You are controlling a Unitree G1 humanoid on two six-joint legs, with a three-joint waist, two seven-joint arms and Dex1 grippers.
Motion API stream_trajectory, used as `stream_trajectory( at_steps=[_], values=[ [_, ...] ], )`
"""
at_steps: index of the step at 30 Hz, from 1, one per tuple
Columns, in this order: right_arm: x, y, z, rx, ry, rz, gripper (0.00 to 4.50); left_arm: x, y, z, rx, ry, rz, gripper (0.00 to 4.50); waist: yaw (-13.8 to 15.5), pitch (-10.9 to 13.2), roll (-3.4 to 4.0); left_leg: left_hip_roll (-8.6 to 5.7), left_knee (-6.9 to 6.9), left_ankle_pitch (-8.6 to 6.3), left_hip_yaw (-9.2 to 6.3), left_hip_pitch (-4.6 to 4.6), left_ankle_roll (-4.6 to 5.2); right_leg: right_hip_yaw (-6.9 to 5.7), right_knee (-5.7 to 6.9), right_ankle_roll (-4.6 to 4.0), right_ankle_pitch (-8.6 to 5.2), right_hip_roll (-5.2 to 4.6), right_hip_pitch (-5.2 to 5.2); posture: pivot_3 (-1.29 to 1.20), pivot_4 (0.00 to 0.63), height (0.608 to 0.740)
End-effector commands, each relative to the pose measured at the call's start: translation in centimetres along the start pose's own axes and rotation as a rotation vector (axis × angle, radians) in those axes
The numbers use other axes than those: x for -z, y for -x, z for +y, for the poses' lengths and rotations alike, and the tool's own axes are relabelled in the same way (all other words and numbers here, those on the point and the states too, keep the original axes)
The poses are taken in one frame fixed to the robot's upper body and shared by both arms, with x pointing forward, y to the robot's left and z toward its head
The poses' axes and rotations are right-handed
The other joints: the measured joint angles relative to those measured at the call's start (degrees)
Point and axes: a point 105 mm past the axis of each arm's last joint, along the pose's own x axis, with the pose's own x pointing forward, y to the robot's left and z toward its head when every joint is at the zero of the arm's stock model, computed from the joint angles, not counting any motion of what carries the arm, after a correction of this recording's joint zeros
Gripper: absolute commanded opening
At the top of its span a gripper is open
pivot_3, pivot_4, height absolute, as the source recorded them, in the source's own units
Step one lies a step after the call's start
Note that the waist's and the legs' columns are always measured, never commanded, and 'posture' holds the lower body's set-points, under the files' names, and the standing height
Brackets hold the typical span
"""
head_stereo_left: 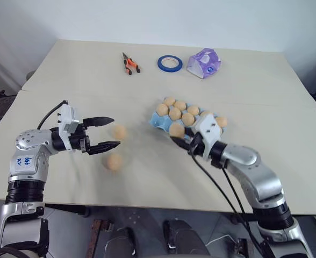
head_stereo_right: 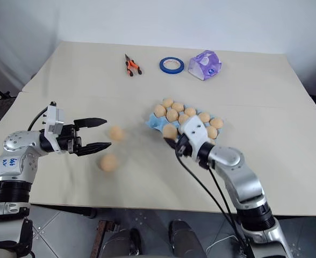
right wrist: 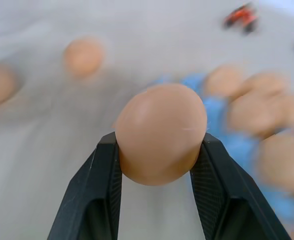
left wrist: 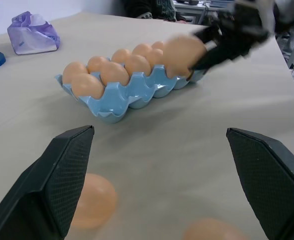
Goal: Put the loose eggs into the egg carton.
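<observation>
The right tool (right wrist: 159, 150) pinches one egg (right wrist: 160, 132) by its sides, just beside the blue egg carton (head_stereo_left: 159, 122), likely to drop it into an empty cup. The left tool (head_stereo_left: 105, 134) hangs wide open near two loose eggs (head_stereo_left: 114, 161) on the surface (head_stereo_left: 66, 70), probably ready for one.

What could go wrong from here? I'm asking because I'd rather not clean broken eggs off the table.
The right end effector pinches an egg by its lower part only, so it might slip or crack before it reaches the egg carton. The carton looks nearly full, so lowering it could knock a seated egg. Two loose eggs lie by the open left end effector and could roll if nudged.
</observation>
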Motion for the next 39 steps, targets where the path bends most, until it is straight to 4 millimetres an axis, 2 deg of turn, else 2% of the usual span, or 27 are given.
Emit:
stream_trajectory(
  at_steps=[1,7,8,14,15,21,27,30,34,39],
  values=[
    [0.4,-0.1,-1.7,0.057,-0.016,0.007,1.54,-1.1,-0.1,0.1,-0.009,-0.036,-0.039,4.5,0.0,-0.01,-0.01,0.0,0.0,0.0,0.0,0.0,0.0,-0.01,-0.01,-0.01,-0.01,0.0,0.0,0.0,0.15,0.74],
    [1.4,-0.8,-2.0,0.034,-0.037,0.033,1.54,-1.1,-0.1,0.1,-0.023,-0.039,-0.043,4.5,-0.17,0.0,0.0,0.02,-0.09,-0.02,0.06,-0.06,0.0,0.03,-0.12,-0.02,-0.02,0.03,-0.07,0.0,0.15,0.74],
    [1.4,-0.8,-2.1,0.037,-0.044,0.035,2.23,-1.1,0.0,0.1,-0.027,-0.04,-0.043,4.5,-0.21,0.0,0.01,0.02,-0.11,-0.02,0.07,-0.06,0.0,0.03,-0.12,-0.01,-0.02,0.04,-0.07,0.0,0.15,0.74],
    [1.4,-0.7,-2.5,0.035,-0.041,0.045,4.34,-1.1,0.2,0.0,-0.038,-0.036,-0.036,4.5,-0.18,0.01,0.02,0.03,-0.08,-0.01,0.08,-0.04,-0.01,0.03,-0.09,-0.01,-0.02,0.03,-0.06,0.0,0.15,0.74],
    [1.2,-0.6,-2.4,0.025,-0.039,0.041,4.48,-1.1,0.2,0.0,-0.04,-0.034,-0.033,4.5,-0.14,0.01,0.01,0.03,-0.08,-0.01,0.08,-0.05,-0.02,0.03,-0.09,-0.01,-0.02,0.03,-0.06,0.0,0.15,0.74],
    [-0.5,0.9,-2.0,-0.02,-0.012,0.0,4.48,-1.0,0.3,0.0,-0.048,-0.026,-0.018,4.5,-0.11,0.01,0.02,0.03,-0.11,-0.01,0.07,-0.05,-0.01,0.03,-0.11,-0.01,-0.02,0.02,-0.06,0.0,0.15,0.74],
    [-1.8,3.9,-3.0,-0.036,-0.018,-0.036,4.48,-1.1,0.5,0.2,-0.088,-0.027,-0.016,4.5,0.06,0.01,0.02,0.02,-0.12,-0.02,0.06,-0.05,-0.01,0.03,-0.17,-0.01,-0.02,0.01,-0.04,0.0,0.15,0.74],
    [-2.5,6.2,-2.7,-0.094,0.005,-0.117,4.48,-1.3,0.8,0.3,-0.125,-0.028,-0.021,4.5,0.13,0.01,0.02,0.02,-0.2,-0.02,0.05,-0.05,0.0,0.02,-0.26,-0.01,-0.02,0.01,-0.02,0.0,0.15,0.74],
    [-1.1,9.9,-2.7,-0.152,-0.028,-0.137,4.48,-1.2,2.0,0.0,-0.185,-0.019,-0.015,4.5,0.05,0.01,0.02,0.03,-0.32,-0.02,0.05,-0.05,-0.01,0.01,-0.41,0.01,-0.03,0.05,0.0,0.0,0.15,0.74],
    [0.0,13.0,-2.4,-0.213,-0.047,-0.126,4.48,-0.5,4.3,-0.7,-0.271,0.005,0.018,4.5,-0.08,0.02,0.03,0.03,-0.31,-0.03,0.05,0.1,0.0,0.03,-0.4,0.02,-0.03,0.04,0.13,0.0,0.15,0.74]
  ],
)
